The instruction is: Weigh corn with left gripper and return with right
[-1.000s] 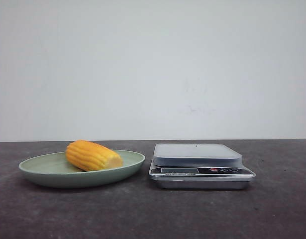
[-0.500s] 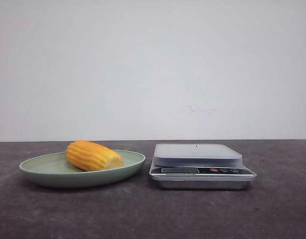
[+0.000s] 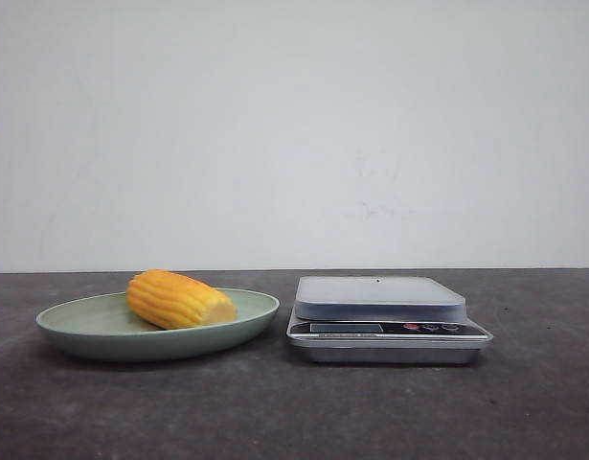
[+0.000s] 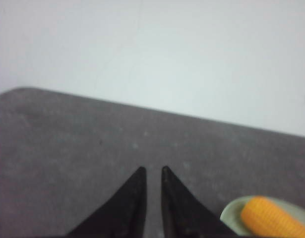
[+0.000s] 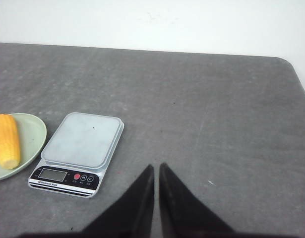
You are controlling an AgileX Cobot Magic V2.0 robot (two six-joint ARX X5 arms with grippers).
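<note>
Front view: one corn (image 3: 179, 299) lying on one green plate (image 3: 93, 335), one scale (image 3: 385, 318) just beside, pan bare. Left gripper (image 4: 152, 171) jaws nearly together, holding nothing, corn off to one side. Right gripper (image 5: 156, 167) likewise, scale ahead and aside.

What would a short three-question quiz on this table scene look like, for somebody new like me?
1. True or false: the corn lies on the scale.
2. Which is nearer the scale: A) the left hand or B) the right hand?
3. Fill in: the corn rests on a pale green ____.

Key:
1. False; it lies on the plate, and the scale's platform is bare.
2. B.
3. Plate. Both hands are nearly closed and hold nothing.
</note>
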